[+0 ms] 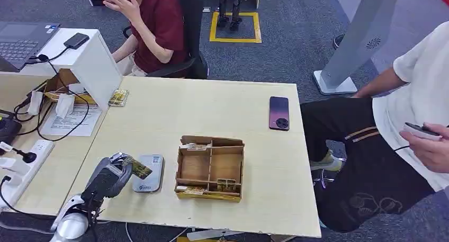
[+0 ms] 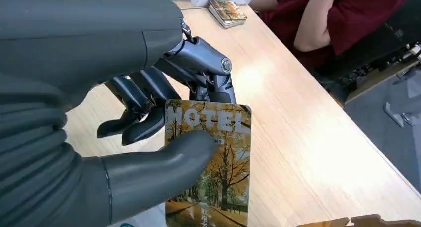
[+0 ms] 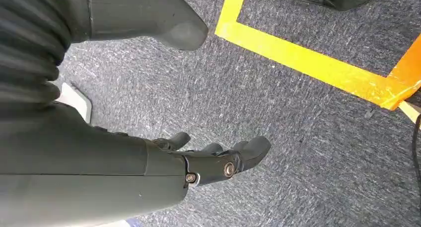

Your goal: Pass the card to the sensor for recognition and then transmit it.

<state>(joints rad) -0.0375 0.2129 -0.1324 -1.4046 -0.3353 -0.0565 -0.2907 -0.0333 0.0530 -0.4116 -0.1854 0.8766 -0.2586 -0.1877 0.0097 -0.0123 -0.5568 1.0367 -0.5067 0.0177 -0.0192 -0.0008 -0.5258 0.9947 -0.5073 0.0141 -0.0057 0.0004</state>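
- Left hand (image 1: 114,170) hovers over the near left part of the pale wooden surface (image 1: 159,109), its fingers (image 2: 144,95) and thumb grasping a motel key card (image 2: 211,162).
- The card, printed with autumn trees and the word "MOTEL", is pinched between the thick grey thumb on its face and the darker fingers behind its top edge.
- From the head view the card (image 1: 138,168) sits above the left edge of a small grey card reader (image 1: 149,173) lying flat on the surface; whether card and reader touch I cannot tell.
- Just right of the reader stands an open wooden box (image 1: 210,168) with compartments; cards lie in its near and far slots.
- A dark smartphone (image 1: 279,113) lies well apart near the far right edge of the surface.
- A small stack of cards (image 1: 118,97) rests at the far left, beside a white stand (image 1: 92,62) with cables running under it.
- Right hand (image 3: 213,160) hangs over blue-grey carpet (image 3: 298,152) marked with yellow tape (image 3: 317,68); its fingers are released and apart, holding nothing.
- One person in a dark red shirt (image 1: 159,19) sits beyond the surface; another in a white shirt (image 1: 418,93) sits to the right, holding a small device.
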